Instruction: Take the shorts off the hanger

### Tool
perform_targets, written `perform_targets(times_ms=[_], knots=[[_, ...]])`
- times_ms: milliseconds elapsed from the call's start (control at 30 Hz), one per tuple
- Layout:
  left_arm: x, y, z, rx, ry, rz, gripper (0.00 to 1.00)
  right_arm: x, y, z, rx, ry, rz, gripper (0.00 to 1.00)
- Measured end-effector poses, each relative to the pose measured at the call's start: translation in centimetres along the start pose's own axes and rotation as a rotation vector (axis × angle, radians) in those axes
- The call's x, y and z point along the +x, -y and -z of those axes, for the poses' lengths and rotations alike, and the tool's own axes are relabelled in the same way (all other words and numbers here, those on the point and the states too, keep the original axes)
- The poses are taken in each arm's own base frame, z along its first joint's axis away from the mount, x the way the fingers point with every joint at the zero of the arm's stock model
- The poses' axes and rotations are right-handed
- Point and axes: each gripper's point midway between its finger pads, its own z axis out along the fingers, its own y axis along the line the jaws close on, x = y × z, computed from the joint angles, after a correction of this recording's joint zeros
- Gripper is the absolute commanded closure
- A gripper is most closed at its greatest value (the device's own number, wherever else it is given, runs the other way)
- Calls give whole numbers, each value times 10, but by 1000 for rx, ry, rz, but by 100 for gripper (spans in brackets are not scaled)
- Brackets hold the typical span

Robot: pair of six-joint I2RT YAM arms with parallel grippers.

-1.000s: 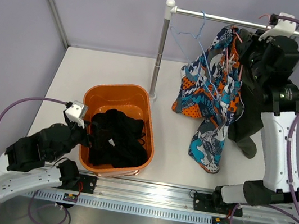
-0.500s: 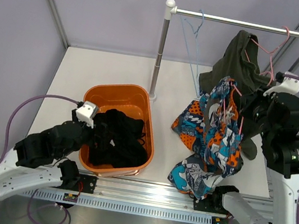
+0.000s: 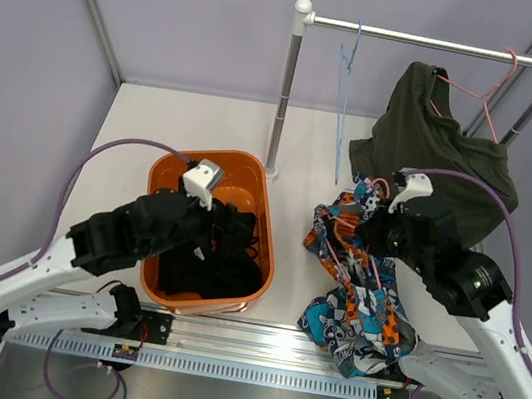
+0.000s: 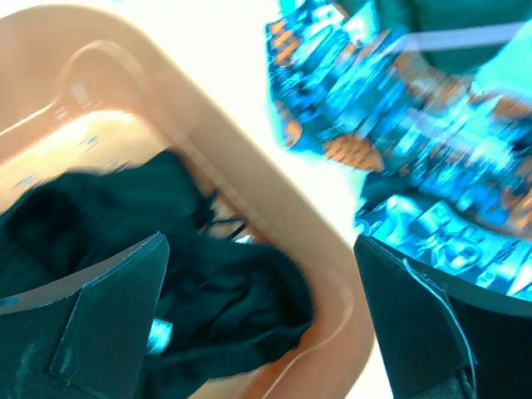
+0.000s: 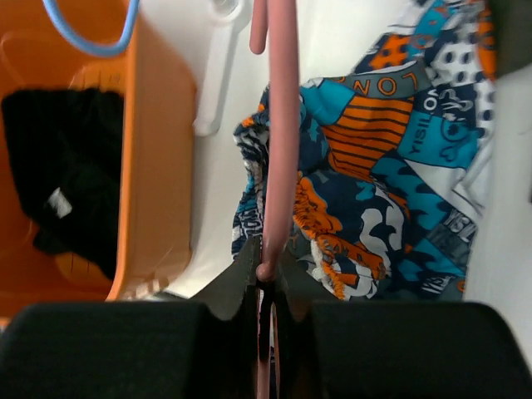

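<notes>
The blue-and-orange patterned shorts hang on a pink hanger and drape onto the table right of the orange basket. My right gripper is shut on the pink hanger's wire, with the shorts beneath it; in the top view it sits above the shorts. My left gripper is open and empty over the basket's right rim, its view blurred, with the shorts beyond. In the top view it is over the basket.
Black clothes fill the basket. A rack with a white post and rail stands at the back. An empty blue hanger and a dark green garment on another pink hanger hang from it.
My right arm has come down from the rail toward the front, carrying the hanger and shorts to the table. My left arm has moved right, over the basket.
</notes>
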Motion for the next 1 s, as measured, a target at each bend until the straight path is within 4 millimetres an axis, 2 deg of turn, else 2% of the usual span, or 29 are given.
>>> perform_targets(times_ms=[67, 167, 367, 567, 800, 1000], knots=[[-10, 17, -12, 31, 3, 1, 2, 9, -19, -2, -39, -38, 43, 100], [-20, 44, -29, 76, 4, -7, 2, 10, -36, 0, -56, -45, 78, 100], [-30, 84, -64, 112, 20, -9, 2, -17, -60, 19, -92, 41, 89, 100], [-27, 95, -98, 73, 19, -12, 2, -34, -71, 26, -91, 85, 95, 100], [-29, 101, -116, 58, 33, -8, 5, -38, -74, 21, -67, 91, 104, 100], [-24, 99, -126, 28, 28, -8, 24, -44, -74, 25, -67, 106, 101, 100]])
